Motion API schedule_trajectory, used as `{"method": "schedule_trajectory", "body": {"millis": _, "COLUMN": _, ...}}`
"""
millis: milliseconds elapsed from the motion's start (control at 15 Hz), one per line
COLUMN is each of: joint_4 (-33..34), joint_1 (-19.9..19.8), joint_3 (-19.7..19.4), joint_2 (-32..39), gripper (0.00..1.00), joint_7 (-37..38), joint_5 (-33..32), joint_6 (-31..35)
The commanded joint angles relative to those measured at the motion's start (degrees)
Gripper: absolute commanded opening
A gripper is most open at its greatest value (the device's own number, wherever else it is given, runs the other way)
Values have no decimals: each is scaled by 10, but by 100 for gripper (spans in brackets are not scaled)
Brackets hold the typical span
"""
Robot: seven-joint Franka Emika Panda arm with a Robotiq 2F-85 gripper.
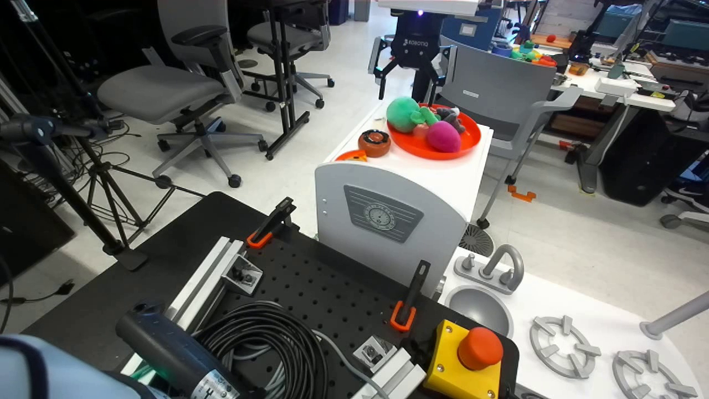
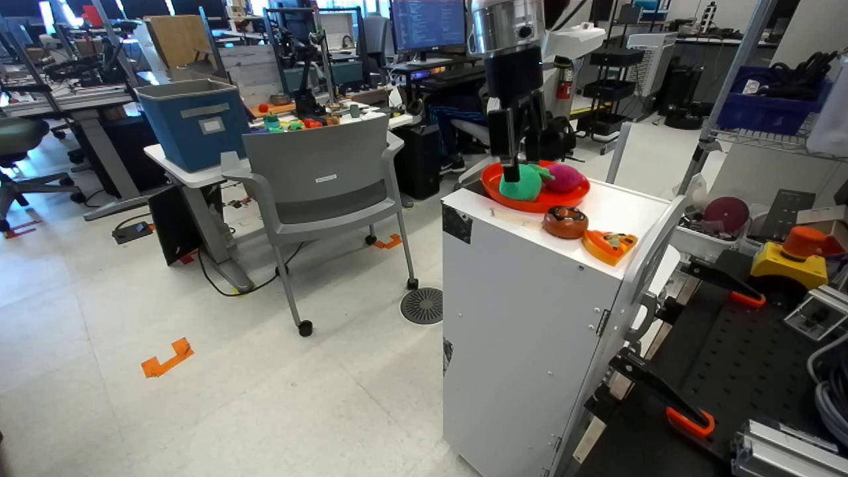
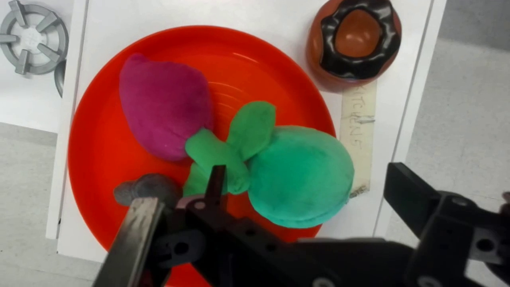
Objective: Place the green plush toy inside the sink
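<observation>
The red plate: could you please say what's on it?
A green plush toy, a magenta plush, a leafy green stem, something gray and something pink.

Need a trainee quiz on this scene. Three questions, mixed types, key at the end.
1. Short answer: does the gripper stand open or shut?
2. Multiple choice: where does the green plush toy rest? (A) in the sink; (B) on the red plate; (C) in the blue bin.
3. True or false: the toy donut sits outside the red plate.

Key: 1. Open. 2. B. 3. True.
</observation>
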Motion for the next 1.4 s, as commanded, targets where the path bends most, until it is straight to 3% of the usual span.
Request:
{"method": "schedule_trajectory", "body": {"millis": 0, "joint_4": 10, "joint_1": 5, "joint_3": -3, "joint_2": 6, "gripper": 72, "joint_7": 7, "joint_5": -10, "joint_6": 4}}
{"method": "schedule_trajectory", "body": {"millis": 133, "joint_4": 11, "joint_1": 5, "joint_3": -3, "joint_2": 7, "gripper": 69, "joint_7": 5, "joint_5": -12, "joint_6": 3}}
{"method": "schedule_trajectory", "body": {"millis": 733, "joint_4": 12, "joint_1": 6, "joint_3": -3, "joint_2": 8, "gripper": 3, "joint_7": 3, "joint_5": -19, "joint_6": 1}}
{"method": "schedule_trajectory", "body": {"millis": 1333, "joint_4": -12, "joint_1": 10, "joint_3": -4, "joint_2": -11, "gripper": 3, "joint_7": 11, "joint_5": -28, "joint_6": 10}}
